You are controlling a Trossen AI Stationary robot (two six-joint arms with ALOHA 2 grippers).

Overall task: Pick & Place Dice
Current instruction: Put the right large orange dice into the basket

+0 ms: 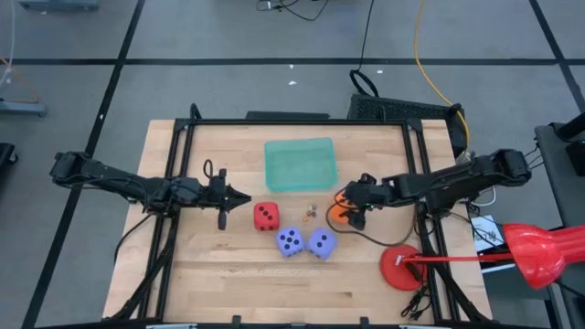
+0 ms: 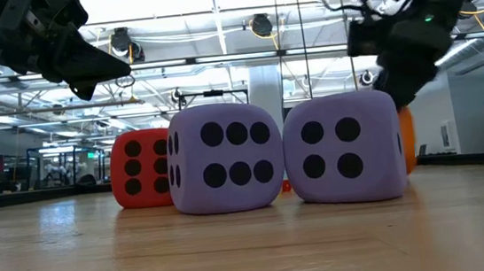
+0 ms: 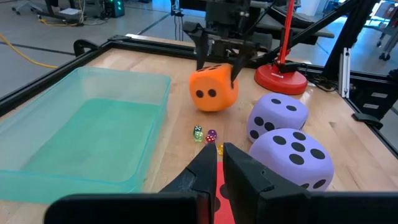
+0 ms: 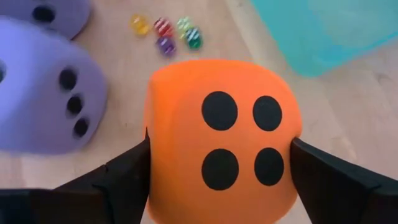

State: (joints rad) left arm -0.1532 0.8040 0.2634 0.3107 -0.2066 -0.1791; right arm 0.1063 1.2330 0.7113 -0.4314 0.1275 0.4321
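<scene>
Orange die (image 4: 221, 143) clamped between right gripper (image 4: 221, 165) fingers; left gripper (image 3: 219, 168) together, raised.

A pale wooden worktop (image 1: 228, 274) carries a shallow teal tray (image 1: 299, 164) of see-through plastic near its far edge. Just beside the tray's near side lies a cluster of tiny coloured dice (image 3: 205, 135) — green, red, yellow. A red lamp (image 1: 539, 251) stands on a round base (image 1: 400, 268) at the worktop's right edge.
</scene>
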